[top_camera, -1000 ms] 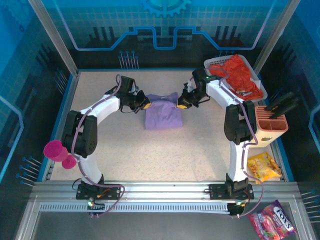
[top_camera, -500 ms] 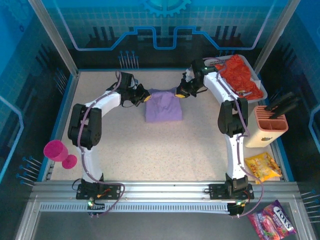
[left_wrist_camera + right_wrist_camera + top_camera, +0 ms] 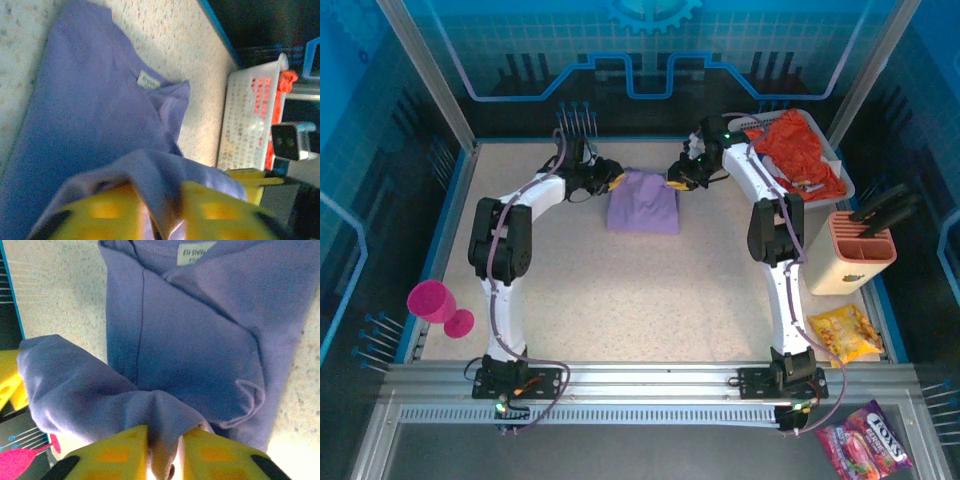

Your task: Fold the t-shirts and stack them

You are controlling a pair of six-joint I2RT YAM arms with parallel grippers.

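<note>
Lavender t-shirt (image 3: 643, 203): lies on the far middle of the bench (image 3: 620, 290), between the two arms. It is gathered into a compact, roughly rectangular shape. The neck label (image 3: 148, 80) faces up in both wrist views.
Left pincer (image 3: 610, 180): clamped on a raised flap of lavender cloth at the shirt's far-left corner. In the left wrist view the cloth is pinched between the yellow fingers (image 3: 105, 210).
Right pincer (image 3: 675, 183): clamped on the far-right corner of the same shirt. In the right wrist view a ridge of cloth is squeezed between its jaws and drapes back over the body of the shirt.
Orange-red t-shirt (image 3: 800, 150): lies crumpled in the white basket (image 3: 745, 125) at the far right of the bench. It is unfolded and neither pincer touches it.
Step in hand (judgement): a fold of the lavender t-shirt, with both far corners lifted together.
Done (judgement): the lavender t-shirt is partly folded; its sleeves appear tucked in.
Remaining (judgement): lay down and release the current fold, take the orange-red t-shirt out of the basket, fold it, and stack the two.
Progress (judgement): under half; no stack exists yet.
</note>
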